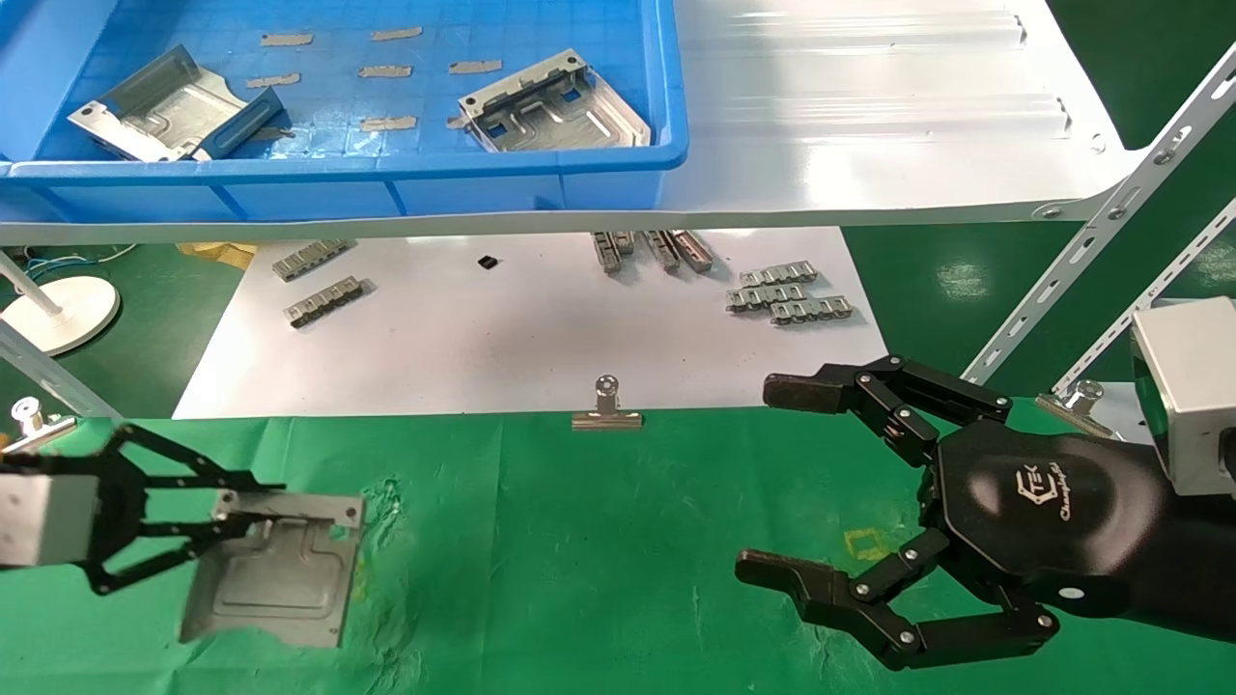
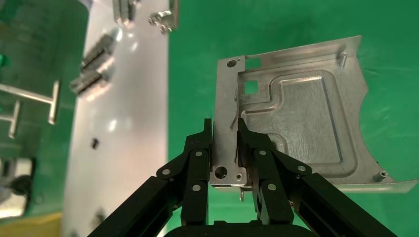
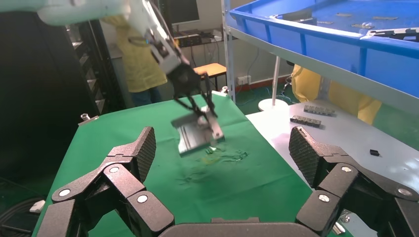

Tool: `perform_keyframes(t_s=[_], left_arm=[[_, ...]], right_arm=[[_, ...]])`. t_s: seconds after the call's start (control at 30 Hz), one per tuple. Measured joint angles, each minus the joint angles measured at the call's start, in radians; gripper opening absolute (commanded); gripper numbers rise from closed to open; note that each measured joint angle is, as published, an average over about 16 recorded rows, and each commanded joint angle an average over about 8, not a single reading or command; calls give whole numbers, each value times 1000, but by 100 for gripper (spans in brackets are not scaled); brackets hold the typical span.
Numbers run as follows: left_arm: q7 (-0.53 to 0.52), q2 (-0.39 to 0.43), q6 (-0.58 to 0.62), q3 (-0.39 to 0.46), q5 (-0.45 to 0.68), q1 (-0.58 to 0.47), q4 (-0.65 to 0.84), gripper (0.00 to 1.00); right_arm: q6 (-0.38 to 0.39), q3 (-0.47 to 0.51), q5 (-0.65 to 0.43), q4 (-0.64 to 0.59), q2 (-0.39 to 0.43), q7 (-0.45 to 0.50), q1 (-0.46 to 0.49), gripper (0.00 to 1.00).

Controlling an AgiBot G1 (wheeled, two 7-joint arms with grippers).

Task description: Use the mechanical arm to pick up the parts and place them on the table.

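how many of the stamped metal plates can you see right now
3. One plate is pinched by the left gripper over the green table; two lie in the blue bin: left plate, right plate.

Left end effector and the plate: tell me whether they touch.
Touching. The left wrist view shows the left end effector shut on the plate, both fingertips pinching its folded rim; the head view agrees.

The head camera looks down over the bench (image 1: 618, 579); both wrist cameras, looking along their arms, share its green cloth.
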Motion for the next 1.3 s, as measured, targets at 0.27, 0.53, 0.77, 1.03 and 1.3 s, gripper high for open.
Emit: perform_keyframes(t_s=[0.27,0.53,0.77,1.03,1.3], left_arm=[[75,37,-65,-14,-44,86,74,90],[93,61,-66,-16,-57,108,123,100],[106,79,-34,-17,-65,106,167,100],[47,94,40,-31,-125,106,213,100],[-86,104,105,-49,-232,128,238,100]], right_arm=[[0,0,0,0,0,0,0,100],[0,0,0,0,0,0,0,100],[0,0,0,0,0,0,0,100],[0,0,0,0,0,0,0,100],[0,0,0,0,0,0,0,100]])
